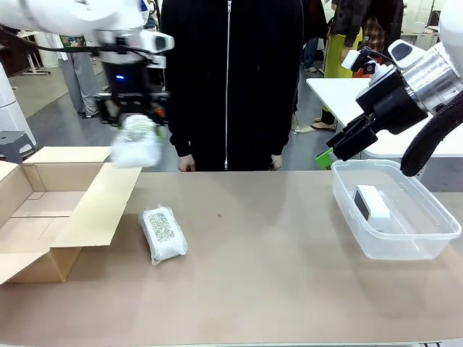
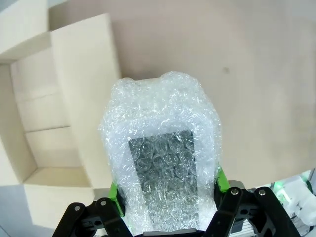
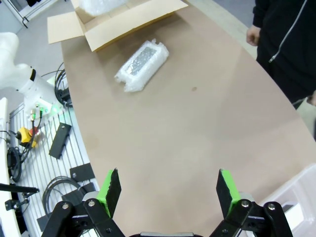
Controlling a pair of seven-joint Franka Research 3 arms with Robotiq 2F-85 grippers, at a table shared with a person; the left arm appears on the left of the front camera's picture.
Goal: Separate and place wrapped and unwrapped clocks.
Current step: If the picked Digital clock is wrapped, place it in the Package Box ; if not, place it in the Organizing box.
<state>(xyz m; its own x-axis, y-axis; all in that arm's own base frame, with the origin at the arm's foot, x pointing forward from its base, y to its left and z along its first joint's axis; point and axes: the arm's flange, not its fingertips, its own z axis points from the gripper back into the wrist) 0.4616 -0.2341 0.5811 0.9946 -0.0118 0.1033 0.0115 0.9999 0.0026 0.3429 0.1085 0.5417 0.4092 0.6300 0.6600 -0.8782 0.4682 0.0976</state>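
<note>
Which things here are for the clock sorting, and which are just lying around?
For the job:
held wrapped clock, in the left tool
lying wrapped clock
bare white clock, in the clear tub
cardboard box

Just lying about:
cables and a black bracket on the metal base
white table behind

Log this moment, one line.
left jaws shut on wrapped clock over box flap; right jaws open; bare clock in tub; other wrapped clock on table

White arms (image 1: 72,18), black end effectors (image 3: 169,178), green pads (image 3: 111,186)
</note>
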